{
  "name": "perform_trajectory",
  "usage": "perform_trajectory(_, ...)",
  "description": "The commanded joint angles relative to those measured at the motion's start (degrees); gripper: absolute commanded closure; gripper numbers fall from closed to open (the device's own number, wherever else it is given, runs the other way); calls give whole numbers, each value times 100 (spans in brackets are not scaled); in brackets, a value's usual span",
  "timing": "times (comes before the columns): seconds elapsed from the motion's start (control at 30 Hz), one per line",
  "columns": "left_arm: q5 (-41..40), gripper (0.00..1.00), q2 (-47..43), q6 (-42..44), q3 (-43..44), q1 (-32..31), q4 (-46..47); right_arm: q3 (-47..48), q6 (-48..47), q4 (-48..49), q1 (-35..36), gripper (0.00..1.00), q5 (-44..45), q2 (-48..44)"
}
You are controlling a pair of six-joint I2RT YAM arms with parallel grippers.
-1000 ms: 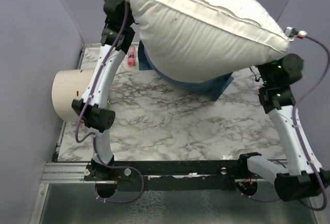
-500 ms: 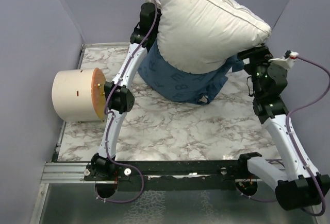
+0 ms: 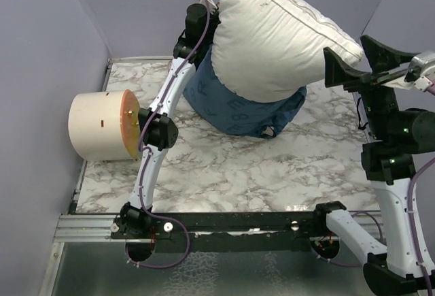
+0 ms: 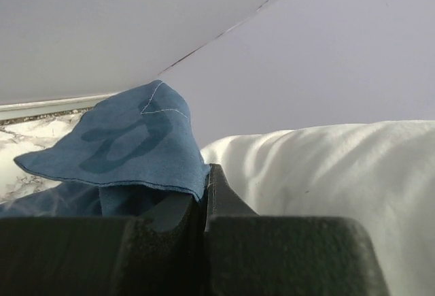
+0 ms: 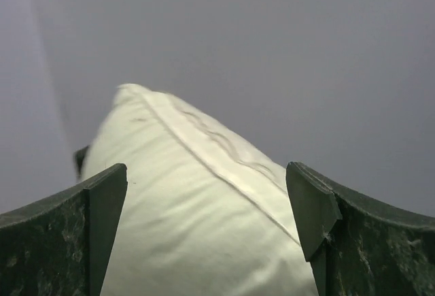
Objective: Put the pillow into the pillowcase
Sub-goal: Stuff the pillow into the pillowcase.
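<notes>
The white pillow (image 3: 279,37) stands tilted at the back of the table, its lower end inside the blue pillowcase (image 3: 238,109), which bunches around it on the marble. My left gripper (image 3: 208,3) is high at the pillow's left side, shut on the pillowcase's hem (image 4: 160,180), with the pillow (image 4: 326,173) right beside it. My right gripper (image 3: 353,56) is open at the pillow's right corner and holds nothing. In the right wrist view the pillow (image 5: 190,228) lies ahead between the spread fingers (image 5: 309,207).
A beige cylinder (image 3: 98,124) with an orange face lies at the table's left edge. Purple walls close in the left, back and right. The marble tabletop (image 3: 245,167) runs to the black rail (image 3: 231,222) at the near edge.
My right gripper has opened, let go of the pillow's corner and drawn back to the right. The pillow swung upright and its lower end dropped into the pillowcase. My left arm shifted right.
</notes>
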Motion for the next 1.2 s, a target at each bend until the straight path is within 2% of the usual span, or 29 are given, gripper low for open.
perform_trajectory(0.0,169,100,-196,195,-64,-167,187,1133,-231,-633,16,0,-3196,717)
perform_trajectory(0.1,156,100,-245,212,-58,-250,254,2079,-292,-1635,59,0,-3383,1718)
perform_trajectory(0.27,176,100,-448,447,-72,-365,182,2859,-598,-2460,94,0,-2454,2871)
perform_trajectory(0.4,121,100,-727,589,-130,-379,186,3084,-741,-3163,120,1,-2295,3580)
perform_trajectory(0.43,76,100,-836,625,-150,-379,201,2987,-721,-3229,175,5,-2271,3615)
perform_trajectory(0.47,22,100,-946,665,-167,-382,226,2821,-651,-3263,213,13,-2196,3593)
perform_trajectory(0.5,-36,100,-1094,710,-179,-390,265,2618,-494,-3228,218,32,-2135,3514)
perform_trajectory(0.53,-132,100,-1253,754,-201,-399,323,2416,-279,-3173,220,62,-2023,3405)
perform_trajectory(0.57,-228,100,-1434,806,-227,-415,401,2197,-21,-3077,221,88,-1992,3238)
perform_trajectory(0.6,-373,100,-1632,885,-252,-447,457,1977,325,-2891,216,97,-2115,3047)
perform_trajectory(0.73,-948,100,-2605,1491,-653,-741,680,1259,2350,-1573,213,99,-3487,2255)
perform_trajectory(0.8,-1158,100,-2986,1803,-838,-978,675,1007,3359,-938,217,99,-3741,1931)
perform_trajectory(0.93,-1190,100,-3181,1902,-974,-1199,581,256,4279,-847,210,99,-3115,1203)
perform_trajectory(1.1,-1155,100,-2699,1759,-582,-1410,556,-1438,5448,-596,212,99,-2228,428)
perform_trajectory(1.17,-1187,100,-2481,1741,-422,-1535,549,-2017,5663,-864,208,99,-1386,118)
